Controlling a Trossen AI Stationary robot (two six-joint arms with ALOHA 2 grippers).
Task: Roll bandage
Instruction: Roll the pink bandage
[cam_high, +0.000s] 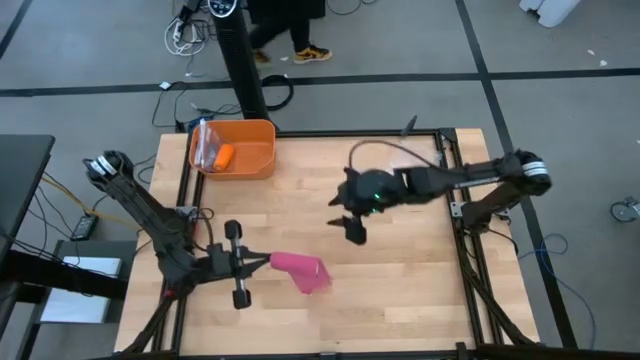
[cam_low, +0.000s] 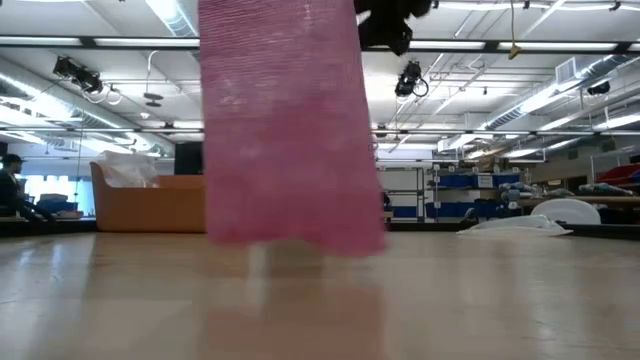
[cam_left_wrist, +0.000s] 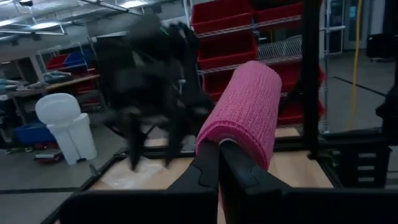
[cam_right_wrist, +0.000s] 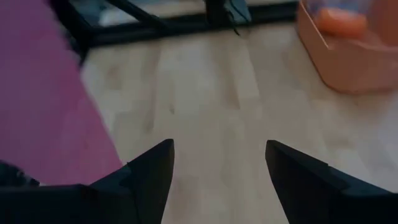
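Observation:
The bandage (cam_high: 300, 270) is a magenta-pink strip of fabric, near the table's front and left of centre. In the low view the bandage (cam_low: 290, 130) hangs as a broad pink sheet close to the camera. My left gripper (cam_high: 267, 260) is shut on its left end. In the left wrist view the fabric (cam_left_wrist: 249, 99) arches over my left gripper (cam_left_wrist: 219, 152). My right gripper (cam_high: 350, 228) is open above the middle of the table, to the right of and beyond the bandage. In its wrist view my right gripper (cam_right_wrist: 217, 165) has bare wood between its fingers, and the bandage (cam_right_wrist: 43, 93) lies off to one side. My left gripper pinches the bandage's end (cam_left_wrist: 219, 138) between its two shut fingers. They lie level and reach in from the table's left. The fabric curves over the fingertips and hangs below them. Its lower edge (cam_low: 295, 238) is at the table top; whether it touches, I cannot tell.
An orange bin (cam_high: 255, 165) stands at the far left of the table. It holds a small orange object (cam_high: 225, 155) and a clear plastic bag (cam_high: 205, 140). A black frame (cam_high: 455, 215) runs round the wooden top. Bare wood lies between the two grippers.

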